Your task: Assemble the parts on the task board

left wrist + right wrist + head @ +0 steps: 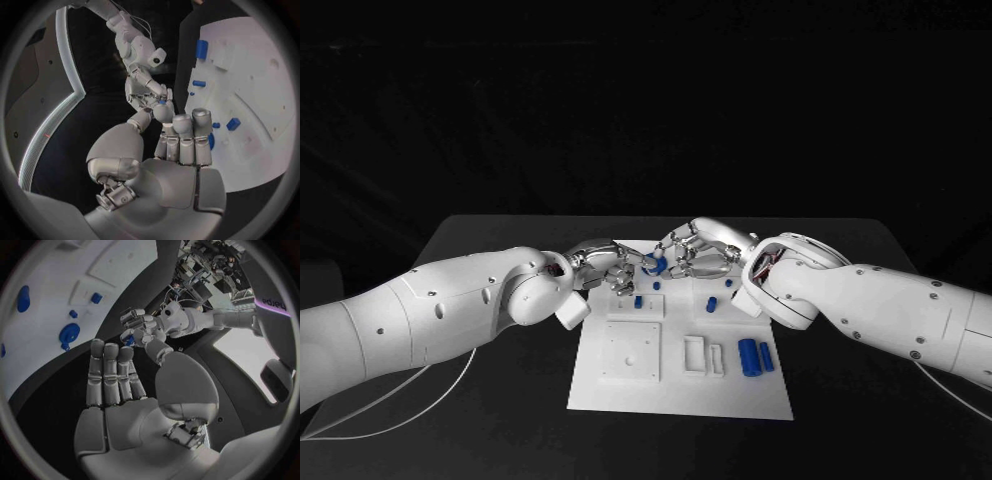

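Nearest lies the white board [678,375], while above its far edge the left hand [599,262] and right hand [692,250] together pinch one blue part [652,262], which could drop if either lets go early

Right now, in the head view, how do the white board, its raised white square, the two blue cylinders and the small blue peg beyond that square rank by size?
1. White flat task board.
2. Raised white square block.
3. Two blue cylinders, one much thicker than the other.
4. Small blue peg, though it lies farther off.
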